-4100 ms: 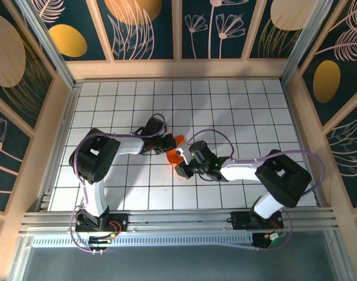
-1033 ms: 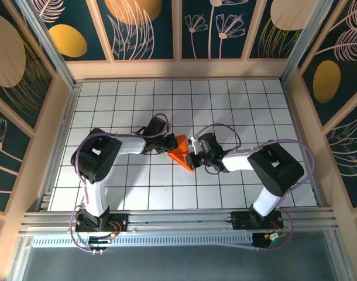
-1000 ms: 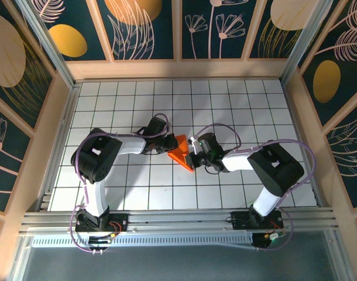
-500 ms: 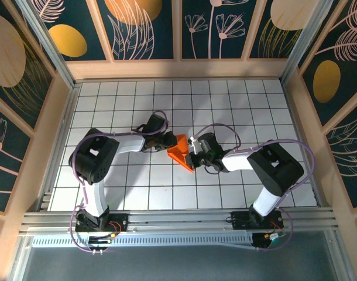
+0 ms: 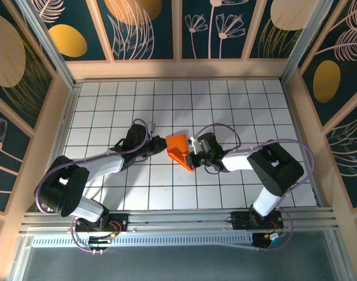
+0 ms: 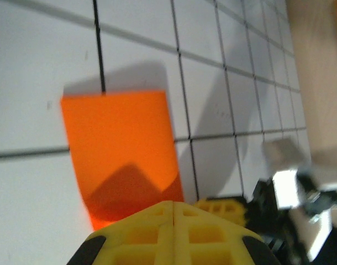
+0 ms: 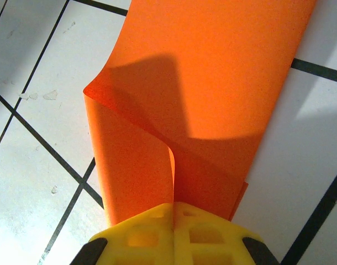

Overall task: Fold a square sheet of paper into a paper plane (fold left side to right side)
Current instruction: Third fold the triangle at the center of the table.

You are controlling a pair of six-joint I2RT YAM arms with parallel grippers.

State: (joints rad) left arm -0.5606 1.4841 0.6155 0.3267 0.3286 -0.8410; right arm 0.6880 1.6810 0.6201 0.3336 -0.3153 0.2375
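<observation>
Jaws of the right gripper [image 7: 174,212] are pressed together, pinching one corner of a thin bright orange square sheet of paper [image 7: 201,83], already creased down to a wedge. One layer bows up in a loose loop beside the pinch, not flat. Jaws of the left gripper [image 6: 173,212] are also pressed together, nothing seen between them. Its tips sit at the sheet's left edge; contact cannot be told.

From above, the sheet [image 5: 177,147] lies mid-worktop between the two arms. The left gripper [image 5: 157,146] is just beside it, and the right gripper [image 5: 192,159] is on its lower right tip.

Step in hand, by judgement: the left-to-right fold on the wedge. To do it well:
- The right pinch acts as anchor, no tugging, so the sheet does not skid on the white gridded worktop [image 5: 243,105].
- Flatten the bowed layer first, or a stray crease may set.
- Left tips go under the left edge and carry it over low.
- Line edge on edge before pressing, then press from the fold outward.

Sheet rests straight on the worktop, inside no tray or bin.
</observation>
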